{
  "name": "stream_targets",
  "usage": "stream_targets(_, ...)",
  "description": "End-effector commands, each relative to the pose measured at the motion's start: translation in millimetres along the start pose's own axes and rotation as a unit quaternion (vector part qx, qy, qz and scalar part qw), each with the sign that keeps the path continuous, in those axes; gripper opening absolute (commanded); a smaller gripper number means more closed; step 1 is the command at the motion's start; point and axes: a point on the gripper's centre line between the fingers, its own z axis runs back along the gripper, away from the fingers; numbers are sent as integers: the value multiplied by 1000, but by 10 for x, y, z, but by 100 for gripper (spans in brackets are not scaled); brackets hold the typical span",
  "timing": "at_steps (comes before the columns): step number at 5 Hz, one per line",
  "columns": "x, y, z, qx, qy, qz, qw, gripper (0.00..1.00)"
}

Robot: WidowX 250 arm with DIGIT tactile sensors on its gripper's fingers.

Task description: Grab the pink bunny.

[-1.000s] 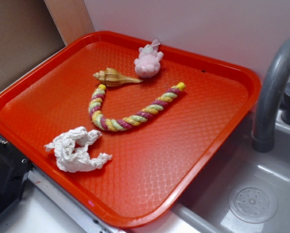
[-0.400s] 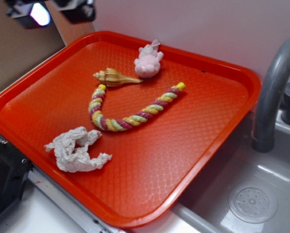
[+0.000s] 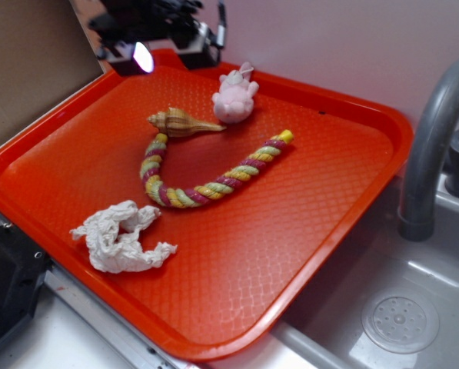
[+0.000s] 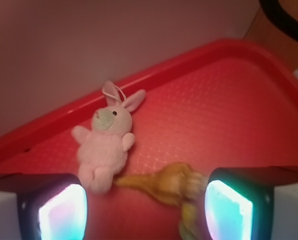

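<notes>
Tool (image 4: 146,210) jaws wide, empty. Pink bunny (image 4: 107,142) ahead, slightly left; recentre over body, clear of seashell (image 4: 166,186), then descend.

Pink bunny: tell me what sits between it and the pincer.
Nothing visible does. The pincer hangs open above the tray, with the bunny lying clear ahead. Only the seashell is close, its tip touching or nearly touching the bunny's feet, off to one side.

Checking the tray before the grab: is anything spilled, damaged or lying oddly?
Nothing is spilled or visibly damaged. The pink bunny lies flat near the tray's far rim, with the seashell's pointed tip right beside it, possibly touching. A crumpled tissue sits loose near the front edge. The rope toy lies curved mid-tray.
</notes>
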Motion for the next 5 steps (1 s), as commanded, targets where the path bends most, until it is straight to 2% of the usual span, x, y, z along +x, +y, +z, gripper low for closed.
stream_targets(1, 221, -310, -454, -27, 13, -18, 999, 100)
stream_targets(2, 155, -478, -566, -51, 34, -35, 997, 100)
stream_targets(3, 119, -530, -591, -56, 33, -48, 997, 100)
stream_targets(4, 111, -475, -595, -42, 20, -39, 998, 0)
stream_targets(5, 110, -433, -522, -38, 5, -60, 997, 0)
